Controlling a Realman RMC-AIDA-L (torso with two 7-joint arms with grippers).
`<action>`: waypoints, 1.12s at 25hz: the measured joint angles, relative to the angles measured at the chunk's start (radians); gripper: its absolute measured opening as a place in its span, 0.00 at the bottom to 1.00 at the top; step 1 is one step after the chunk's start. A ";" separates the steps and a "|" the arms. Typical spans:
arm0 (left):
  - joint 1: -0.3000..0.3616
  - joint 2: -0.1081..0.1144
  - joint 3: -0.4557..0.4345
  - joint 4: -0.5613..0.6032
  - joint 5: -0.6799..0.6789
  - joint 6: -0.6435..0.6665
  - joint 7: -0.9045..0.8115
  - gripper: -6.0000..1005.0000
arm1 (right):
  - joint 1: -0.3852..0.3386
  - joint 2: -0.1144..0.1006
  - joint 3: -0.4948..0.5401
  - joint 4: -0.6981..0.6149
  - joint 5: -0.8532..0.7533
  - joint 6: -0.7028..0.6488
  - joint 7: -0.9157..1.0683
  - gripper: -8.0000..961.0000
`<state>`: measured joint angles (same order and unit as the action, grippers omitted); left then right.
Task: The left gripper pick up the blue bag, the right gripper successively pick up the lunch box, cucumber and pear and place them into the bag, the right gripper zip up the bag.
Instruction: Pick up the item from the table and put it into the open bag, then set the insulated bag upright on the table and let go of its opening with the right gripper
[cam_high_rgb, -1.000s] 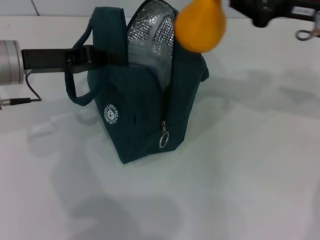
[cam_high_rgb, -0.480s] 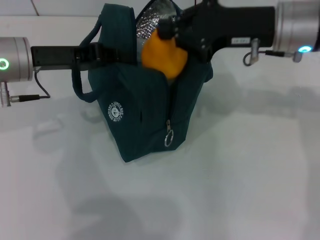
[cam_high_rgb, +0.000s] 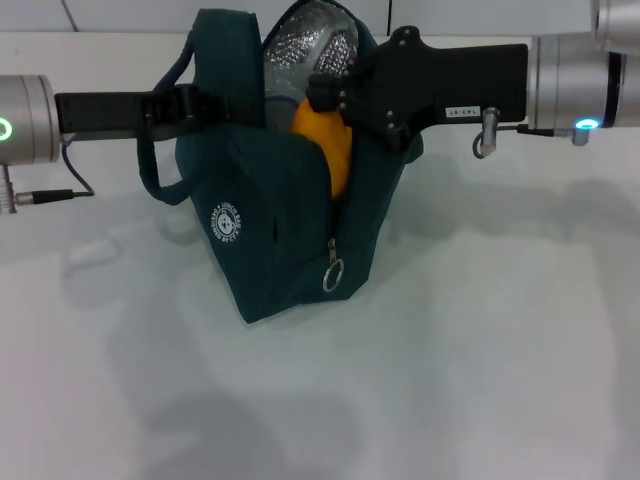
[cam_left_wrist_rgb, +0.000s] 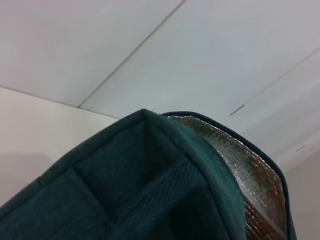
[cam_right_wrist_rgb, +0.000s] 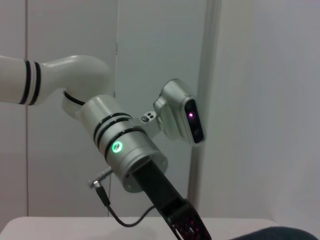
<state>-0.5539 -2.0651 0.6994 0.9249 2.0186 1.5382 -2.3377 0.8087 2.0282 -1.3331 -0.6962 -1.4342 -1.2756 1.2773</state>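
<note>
The blue bag (cam_high_rgb: 280, 220) stands upright on the table (cam_high_rgb: 500, 350). The left claw (cam_high_rgb: 205, 105) clamps its side; the right claw (cam_high_rgb: 335, 95) grips the pear (cam_high_rgb: 325, 145) inside its opening.

A lab: bare white table (cam_high_rgb: 480, 380), plain white wall panels (cam_right_wrist_rgb: 150, 50).

You have one blue bag (cam_high_rgb: 280, 220) with one looped handle, one ring zipper pull (cam_high_rgb: 333, 274), one round white logo (cam_high_rgb: 228, 222), one pear (cam_high_rgb: 325, 145), two grippers, left gripper (cam_high_rgb: 205, 108), right gripper (cam_high_rgb: 335, 95).
</note>
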 joint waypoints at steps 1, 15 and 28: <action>0.000 0.000 0.000 0.000 0.000 -0.001 0.000 0.06 | -0.002 0.000 0.000 0.001 0.000 0.004 0.001 0.06; 0.004 0.002 -0.001 0.000 0.000 -0.001 0.000 0.06 | -0.062 -0.008 0.023 -0.008 0.051 0.019 0.006 0.08; 0.027 0.005 -0.029 0.000 0.000 -0.008 0.000 0.06 | -0.232 -0.074 0.149 -0.052 0.015 0.034 0.004 0.67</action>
<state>-0.5267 -2.0596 0.6706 0.9250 2.0186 1.5301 -2.3377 0.5767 1.9539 -1.1838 -0.7484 -1.4188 -1.2420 1.2814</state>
